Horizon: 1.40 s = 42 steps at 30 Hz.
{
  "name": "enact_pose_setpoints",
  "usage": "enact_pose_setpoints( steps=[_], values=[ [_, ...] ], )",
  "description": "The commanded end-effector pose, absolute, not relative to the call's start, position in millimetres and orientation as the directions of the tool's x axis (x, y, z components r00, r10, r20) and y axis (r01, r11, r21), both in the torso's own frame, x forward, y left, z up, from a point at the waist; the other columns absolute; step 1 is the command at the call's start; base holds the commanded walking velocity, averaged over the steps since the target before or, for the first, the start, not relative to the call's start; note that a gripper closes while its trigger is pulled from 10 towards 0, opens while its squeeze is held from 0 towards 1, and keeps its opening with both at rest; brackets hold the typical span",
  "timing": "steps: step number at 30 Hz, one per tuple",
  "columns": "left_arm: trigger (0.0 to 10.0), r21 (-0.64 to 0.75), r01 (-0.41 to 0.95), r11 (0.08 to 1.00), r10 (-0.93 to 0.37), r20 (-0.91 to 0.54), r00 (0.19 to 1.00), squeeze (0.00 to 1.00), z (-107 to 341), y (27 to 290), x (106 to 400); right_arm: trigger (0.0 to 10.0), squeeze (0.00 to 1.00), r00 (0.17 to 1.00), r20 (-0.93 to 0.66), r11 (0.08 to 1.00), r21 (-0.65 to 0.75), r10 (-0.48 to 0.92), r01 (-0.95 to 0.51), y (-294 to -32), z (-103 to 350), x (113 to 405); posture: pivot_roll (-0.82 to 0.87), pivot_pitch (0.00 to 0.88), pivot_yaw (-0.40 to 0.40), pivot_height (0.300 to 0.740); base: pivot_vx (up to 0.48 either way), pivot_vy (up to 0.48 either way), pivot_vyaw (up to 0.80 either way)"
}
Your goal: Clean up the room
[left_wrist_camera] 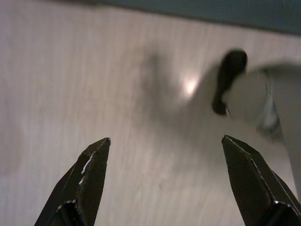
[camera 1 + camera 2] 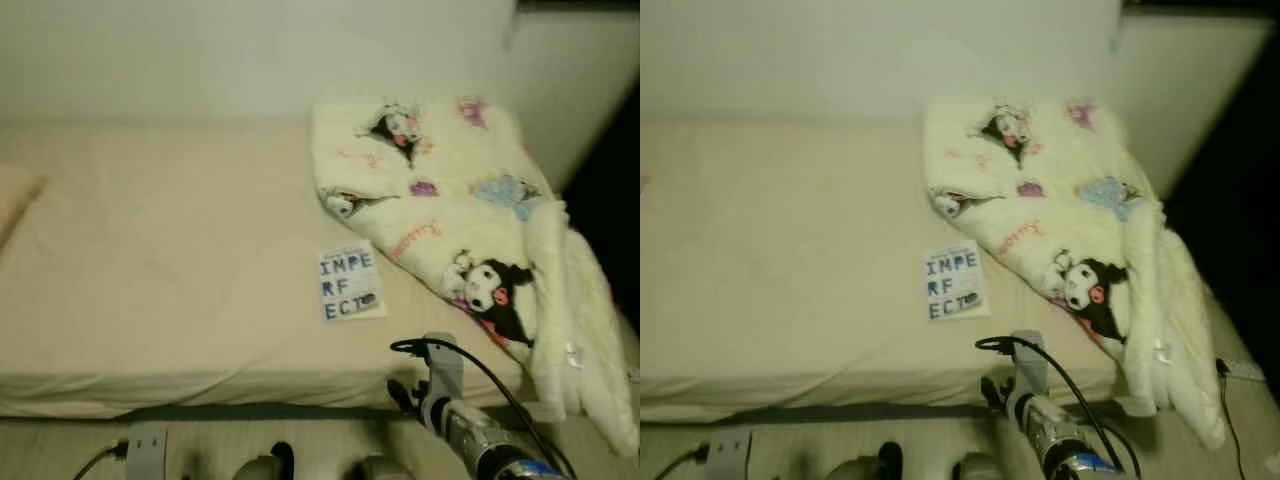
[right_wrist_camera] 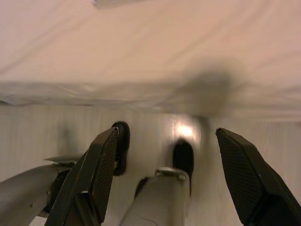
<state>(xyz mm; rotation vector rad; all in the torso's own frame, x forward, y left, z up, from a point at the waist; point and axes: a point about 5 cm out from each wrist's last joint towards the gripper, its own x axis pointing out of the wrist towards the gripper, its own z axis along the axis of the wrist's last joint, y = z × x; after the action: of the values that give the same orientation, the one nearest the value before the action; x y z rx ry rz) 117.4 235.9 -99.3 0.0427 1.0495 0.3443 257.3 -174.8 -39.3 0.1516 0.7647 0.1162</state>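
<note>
A cream bed (image 2: 170, 260) spans the view. On it lies a white book (image 2: 350, 283) with blue letters, flat near the front edge. To its right a white cartoon-print blanket (image 2: 450, 210) is bunched up and spills over the bed's right front corner. My right arm (image 2: 455, 415) is low in front of the bed, just below the book. My right gripper (image 3: 164, 134) is open, pointing at the bed's side and the floor. My left gripper (image 1: 164, 141) is open over bare wooden floor, holding nothing.
My own feet (image 2: 265, 465) stand on the pale wooden floor close to the bed's front. A pillow edge (image 2: 15, 195) shows at the far left. Right of the bed is a dark gap, with a white power strip (image 2: 1240, 370) on the floor.
</note>
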Motion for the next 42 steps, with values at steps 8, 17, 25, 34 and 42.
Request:
enact_pose_setpoints(
  steps=[8,17,25,34,42],
  values=[
    [10.0,0.189,-0.245,0.951,0.288,-0.834,0.472,0.0,-96.8,235.5,125.4,10.0,0.0,0.695,-0.7,0.983,0.174,0.165,-0.058,-171.4,-41.8,255.1,-0.03,0.092,0.037,0.716,0.0,0.0,0.0],
    [10.0,0.179,-0.237,0.955,0.275,-0.835,0.477,0.0,-97.0,234.6,125.2,10.0,0.0,0.702,-0.689,0.98,0.186,0.182,-0.072,-167.0,-40.9,256.4,-0.03,0.092,0.037,0.696,0.0,-0.202,0.0],
    [10.0,0.185,-0.262,0.947,0.292,-0.834,0.468,0.0,-96.8,235.9,125.3,10.0,0.0,0.7,-0.69,0.98,0.181,0.185,-0.081,-166.7,-41.0,256.3,-0.03,0.092,0.035,0.696,0.0,0.0,0.0],
    [10.0,0.172,-0.243,0.955,0.272,-0.836,0.476,0.0,-97.2,233.1,126.2,10.0,0.0,0.699,-0.689,0.98,0.174,0.191,-0.097,-164.5,-40.7,256.8,-0.03,0.085,0.031,0.696,0.0,0.0,0.0],
    [10.0,0.184,-0.253,0.95,0.288,-0.83,0.477,0.0,-96.4,234.5,127.3,10.0,0.0,0.697,-0.688,0.978,0.174,0.204,-0.115,-161.7,-40.8,256.8,-0.03,0.088,0.031,0.696,0.0,-0.207,0.0]
  ],
)
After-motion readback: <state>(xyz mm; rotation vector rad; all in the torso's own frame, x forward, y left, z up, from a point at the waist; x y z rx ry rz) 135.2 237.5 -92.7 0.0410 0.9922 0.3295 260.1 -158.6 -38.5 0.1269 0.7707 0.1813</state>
